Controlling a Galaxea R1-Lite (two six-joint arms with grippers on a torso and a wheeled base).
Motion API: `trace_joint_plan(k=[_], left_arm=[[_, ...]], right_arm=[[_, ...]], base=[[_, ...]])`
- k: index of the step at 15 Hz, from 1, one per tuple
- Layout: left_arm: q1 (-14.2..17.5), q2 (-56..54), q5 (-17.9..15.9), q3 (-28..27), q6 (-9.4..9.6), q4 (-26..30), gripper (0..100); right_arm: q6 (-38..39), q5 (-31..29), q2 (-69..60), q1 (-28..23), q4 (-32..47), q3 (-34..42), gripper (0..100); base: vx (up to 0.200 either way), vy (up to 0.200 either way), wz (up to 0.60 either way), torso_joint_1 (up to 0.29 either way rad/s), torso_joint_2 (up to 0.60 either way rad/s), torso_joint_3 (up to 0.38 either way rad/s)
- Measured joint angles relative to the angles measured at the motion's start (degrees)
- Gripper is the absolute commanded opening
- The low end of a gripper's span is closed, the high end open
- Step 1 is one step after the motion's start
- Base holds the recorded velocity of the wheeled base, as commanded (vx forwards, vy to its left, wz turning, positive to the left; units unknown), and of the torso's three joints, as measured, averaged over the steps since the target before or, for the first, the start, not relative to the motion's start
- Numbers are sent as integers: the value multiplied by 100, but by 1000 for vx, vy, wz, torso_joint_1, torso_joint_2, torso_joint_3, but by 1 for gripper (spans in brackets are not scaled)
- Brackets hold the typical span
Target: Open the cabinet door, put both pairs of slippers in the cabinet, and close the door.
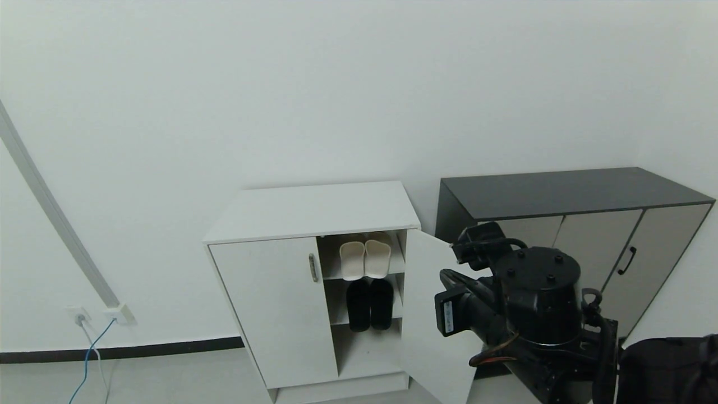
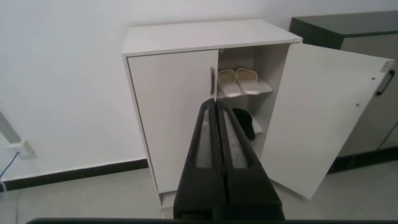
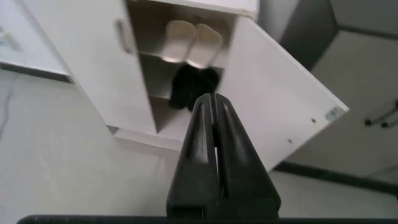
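White cabinet (image 1: 311, 210) stands vs the wall, on the floor. Its right door (image 1: 432, 314) is swung wide open twd the room. The left door (image 1: 275, 303) is shut, w/ a metal handle (image 1: 313, 267) at its inner edge.

Both pairs are inside, in the open right half. Cream slippers (image 1: 364, 259) sit on the top shelf, side by side and touching, toes out. Black slippers (image 1: 369, 304) are on the shelf right below, also side by side.

Left gripper (image 2: 216, 102): fingers pressed together, nothing btwn them. It's out in front of the cabinet, well apart from it, pointing roughly at the seam by the handle.

Right gripper (image 3: 212, 96): fingers also closed flat on each other, nothing held. It's aimed down at the open compartment from the open-door side and touches neither door nor shelves.

Right arm (image 1: 538, 292) sits just beside the open door's outer edge. Can't tell if it touches.

Dark cabinet (image 1: 572, 193) w/ grey doors stands just right of the white one, partly behind the open door. Wall socket (image 1: 78, 315) is low on the wall to the left, w/ a blue cable (image 1: 90, 353) hanging from near it to the floor.
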Motion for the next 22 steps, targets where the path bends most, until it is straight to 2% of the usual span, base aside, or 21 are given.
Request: trace_joint_plan(k=[4, 5, 9, 16, 22], left_arm=[[0, 0, -5, 2, 11, 2, 0], [0, 0, -7, 2, 15, 2, 0], [-2, 0, 2, 2, 6, 2, 0], [0, 0, 0, 2, 0, 2, 0], [2, 0, 6, 2, -2, 2, 0]], right_arm=[[-9, 137, 118, -310, 55, -124, 0], [-27, 261, 173, -561, 139, -306, 0], [-79, 696, 647, -1453, 791, -1451, 0], [-46, 1114, 1969, -2478, 1629, -3424, 0], [2, 1193, 2826, -2931, 1660, -3835, 0]], base=[[0, 0, 0, 0, 0, 0], [0, 0, 0, 0, 0, 0], [0, 0, 0, 0, 0, 0], [0, 0, 0, 0, 0, 0], [0, 0, 0, 0, 0, 0]])
